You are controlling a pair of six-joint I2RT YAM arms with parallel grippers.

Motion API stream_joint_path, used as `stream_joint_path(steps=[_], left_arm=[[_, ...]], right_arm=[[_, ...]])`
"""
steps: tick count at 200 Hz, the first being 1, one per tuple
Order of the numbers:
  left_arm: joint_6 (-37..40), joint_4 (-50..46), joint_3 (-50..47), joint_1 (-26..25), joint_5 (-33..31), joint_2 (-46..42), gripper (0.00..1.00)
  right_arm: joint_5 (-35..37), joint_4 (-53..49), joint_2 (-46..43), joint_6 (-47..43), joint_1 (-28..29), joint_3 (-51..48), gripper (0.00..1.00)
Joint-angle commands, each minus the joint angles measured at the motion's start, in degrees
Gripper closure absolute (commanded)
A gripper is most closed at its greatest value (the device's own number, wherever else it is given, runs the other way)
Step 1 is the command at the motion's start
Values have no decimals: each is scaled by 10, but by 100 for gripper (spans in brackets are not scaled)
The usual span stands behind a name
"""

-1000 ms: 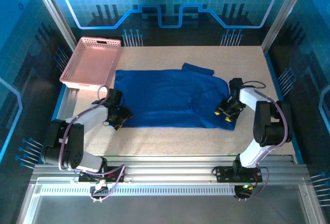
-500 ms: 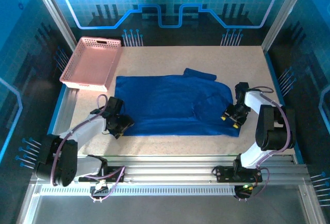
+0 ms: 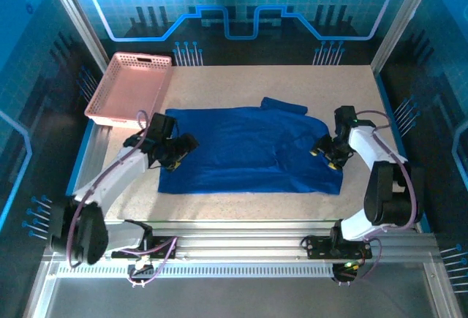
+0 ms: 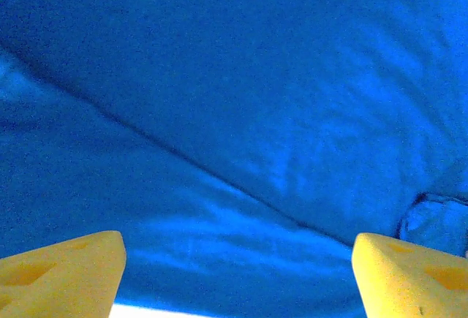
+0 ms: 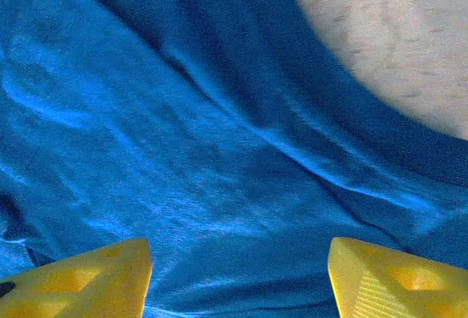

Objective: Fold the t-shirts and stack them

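Royal-blue cloth t-shirt (image 3: 248,150), lightly creased, lies spread flat on the speckled table (image 3: 241,84), beneath and between both grippers. We record the left gripper (image 3: 178,150) and right gripper (image 3: 327,153) above its opposite ends, jaws wide apart, holding nothing.

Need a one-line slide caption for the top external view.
Blue t-shirt spread on the table, left gripper and right gripper open over its opposite ends, pink basket at far left.

White arms (image 3: 117,175), black joints (image 3: 380,199), yellow pincer pads (image 4: 58,270)
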Motion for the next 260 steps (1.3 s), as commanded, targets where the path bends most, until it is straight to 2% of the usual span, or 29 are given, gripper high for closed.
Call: stream_joint_path(steps=[1, 19, 48, 83, 124, 154, 183, 217, 260], left_arm=[[16, 31, -13, -3, 8, 57, 18], [14, 63, -23, -4, 12, 92, 19], [14, 74, -46, -11, 6, 115, 20], [0, 86, -105, -18, 5, 108, 21], [-28, 83, -154, -53, 2, 89, 22], [-45, 72, -176, -75, 1, 68, 22], [-49, 47, -185, -76, -7, 35, 21], [-32, 18, -125, -74, -17, 17, 17], [15, -12, 41, -57, -6, 51, 13]], right_arm=[[-18, 22, 45, 17, 26, -9, 33], [-9, 21, 70, 36, 26, -28, 34], [45, -7, 65, 38, 25, -52, 33], [79, -31, 41, 36, 21, -84, 32], [95, -49, 30, 35, 19, -96, 32], [104, -55, 24, 33, 14, -95, 32], [106, -58, 22, 32, 12, -92, 31], [94, -67, -18, 24, 13, -61, 30], [33, -65, -55, -12, 12, 66, 23]])
